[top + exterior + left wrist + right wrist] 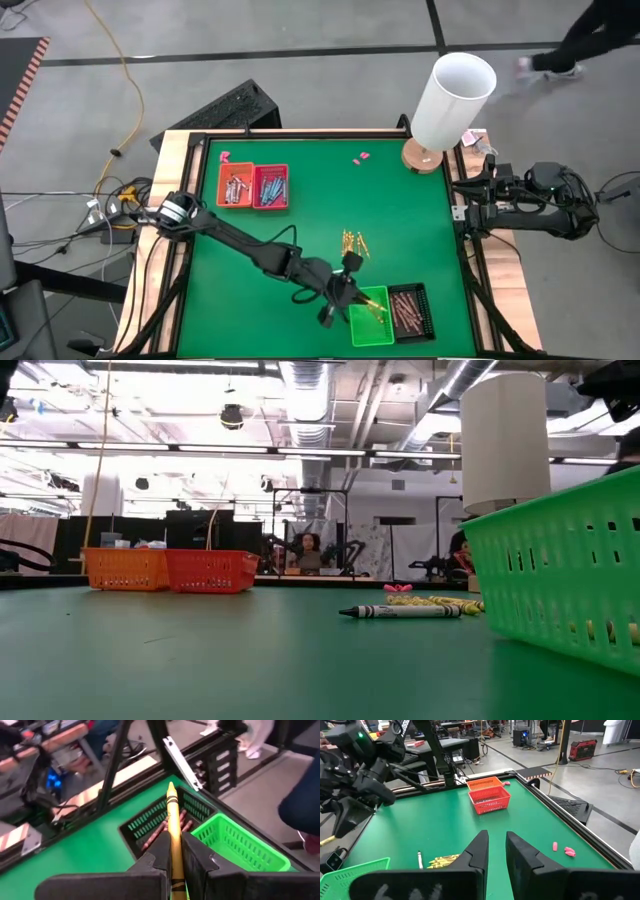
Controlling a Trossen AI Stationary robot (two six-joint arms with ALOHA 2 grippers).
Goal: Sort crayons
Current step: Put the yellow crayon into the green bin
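Yellow crayon (172,827) clamped between the left gripper (172,865) fingers, jaws closed tight on it, tip pointing past the fingertips. In the high view the left gripper (345,290) hangs over the far left corner of the green tray (372,318), arm stretched diagonally across the green table (300,215) from the left side. Black tray (409,311) sits touching the green tray on its right — brown-red crayons (404,310) lie inside it; the left wrist view shows them too (165,827). A few yellow crayons (377,309) already in the green tray.

Loose pile of yellow crayons (352,243) on the table just behind the gripper, also seen low down (435,601) with one white-wrapped crayon (400,612) lying flat in front of them.

Orange tray (235,185) and red tray (271,186) touch side by side at the far left, grey and blue crayons inside. Pink scraps (360,158) at the far side.

Right gripper (496,851) waits off the table's right edge, fingers partly apart, nothing between them — right arm (520,200) parked there. White cylinder (452,98) stands at the far right corner.
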